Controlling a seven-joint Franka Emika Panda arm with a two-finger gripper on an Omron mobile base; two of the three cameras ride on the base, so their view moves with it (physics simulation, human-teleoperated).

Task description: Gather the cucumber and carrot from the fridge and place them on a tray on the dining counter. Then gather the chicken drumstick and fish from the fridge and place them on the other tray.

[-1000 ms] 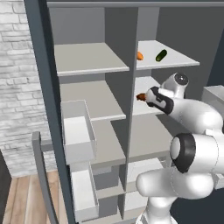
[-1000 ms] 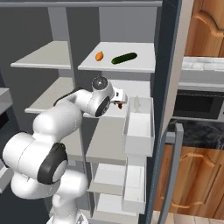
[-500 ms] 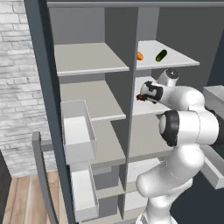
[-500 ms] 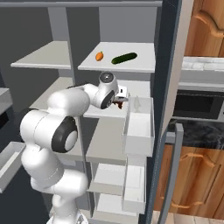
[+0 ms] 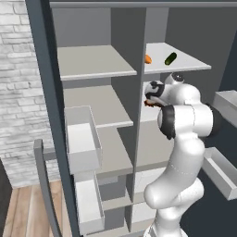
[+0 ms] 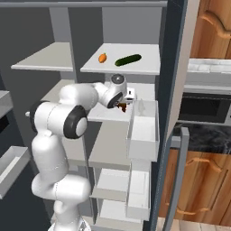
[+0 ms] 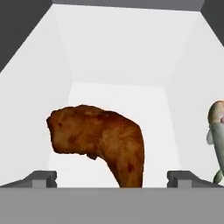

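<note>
We have swung the arm deeper onto the shelf; claw wide, straddling the drumstick, fish at 3 o'clock. Grasp seems next, though carrot and cucumber lie ungathered.

The white arm rises from the base, bends at the elbow and reaches forward at mid height. The gripper points downward, jaws spread wide, its fingertips far apart and empty.
</note>
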